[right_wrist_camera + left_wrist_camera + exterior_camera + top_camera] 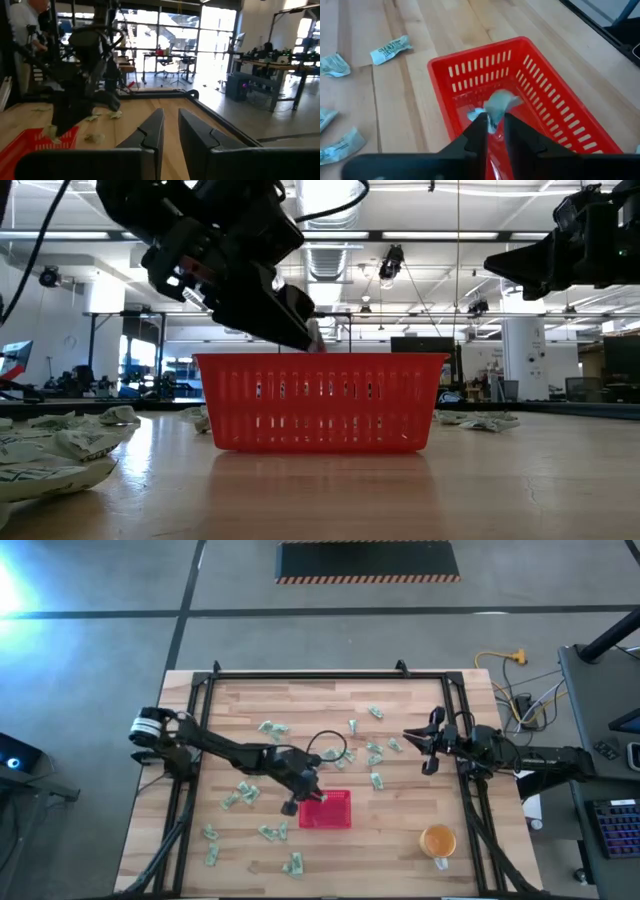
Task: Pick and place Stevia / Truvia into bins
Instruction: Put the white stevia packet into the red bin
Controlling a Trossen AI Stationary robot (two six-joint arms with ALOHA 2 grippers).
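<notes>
The red tray sits near the table's middle, toward the near edge; its slatted wall fills the low view. Pale green and white sachets lie scattered flat on the wood around it, more to the far side. My left gripper hovers over the tray's left part, shut on one sachet. That sachet also shows in the right wrist view. My right gripper waits open above the table's right side, holding nothing. My left gripper pinches one sachet between its two fingers, slanting down from above and from the table's left. The fingers are on one end of the sachet. The rest sticks out past the fingertips, crumpled and lifted clear above the tray's floor.
A round translucent orange cup stands near the table's near right corner. A black frame rail runs round the tabletop. Loose sachets lie left of the tray and by the near left corner. A person stands beyond the table.
</notes>
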